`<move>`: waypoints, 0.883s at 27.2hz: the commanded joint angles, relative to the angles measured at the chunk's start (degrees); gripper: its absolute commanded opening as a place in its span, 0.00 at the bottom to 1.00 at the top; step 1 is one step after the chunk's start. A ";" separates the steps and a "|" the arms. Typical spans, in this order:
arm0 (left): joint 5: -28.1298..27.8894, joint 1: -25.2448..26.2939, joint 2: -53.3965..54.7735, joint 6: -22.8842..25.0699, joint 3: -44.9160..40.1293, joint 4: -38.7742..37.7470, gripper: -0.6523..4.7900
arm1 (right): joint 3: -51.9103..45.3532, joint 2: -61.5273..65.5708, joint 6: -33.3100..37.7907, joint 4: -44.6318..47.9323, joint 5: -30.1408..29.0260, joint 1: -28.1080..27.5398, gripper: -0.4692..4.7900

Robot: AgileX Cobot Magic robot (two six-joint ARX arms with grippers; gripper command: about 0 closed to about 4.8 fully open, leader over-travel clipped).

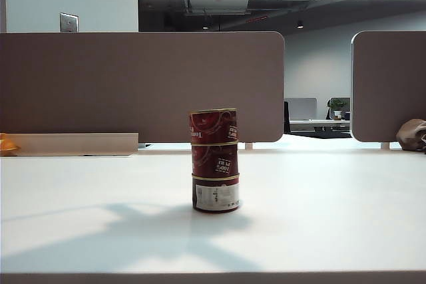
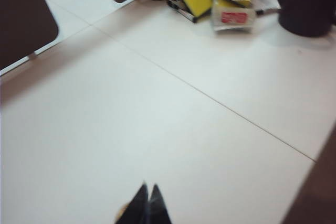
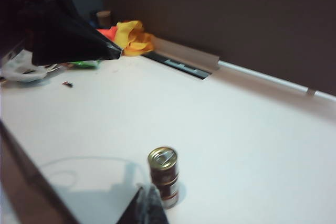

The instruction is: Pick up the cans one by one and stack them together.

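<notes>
Cans (image 1: 215, 159) are standing stacked three high on the table (image 1: 333, 217), just beyond the closed right gripper (image 3: 148, 205); the closed left gripper (image 2: 147, 206) is hovering elsewhere.

Cans (image 1: 214, 160) are showing glossy printed labels and shiny gold metal lids; the bench (image 1: 333, 217) is presenting a smooth, matt white surface.

Three dark red cans (image 1: 214, 160) with white text, lowest showing a white panel, gold lid, seemingly white table (image 1: 319, 217).
</notes>
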 commanded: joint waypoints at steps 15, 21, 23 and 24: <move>16.28 20.48 3.45 1.14 -0.07 -1.77 0.11 | -17.62 0.02 -5.86 15.78 13.97 -0.07 0.16; 16.39 20.44 3.45 1.11 -0.07 -2.12 0.11 | -19.43 0.00 -5.84 20.52 17.09 -0.07 0.19; 16.39 20.46 3.45 1.11 -0.07 -2.10 0.11 | -19.43 -0.13 -5.84 21.29 17.09 -0.07 0.19; 16.28 20.46 3.45 1.14 -0.07 -2.12 0.11 | -19.41 -0.22 -5.84 21.35 17.07 -0.07 0.19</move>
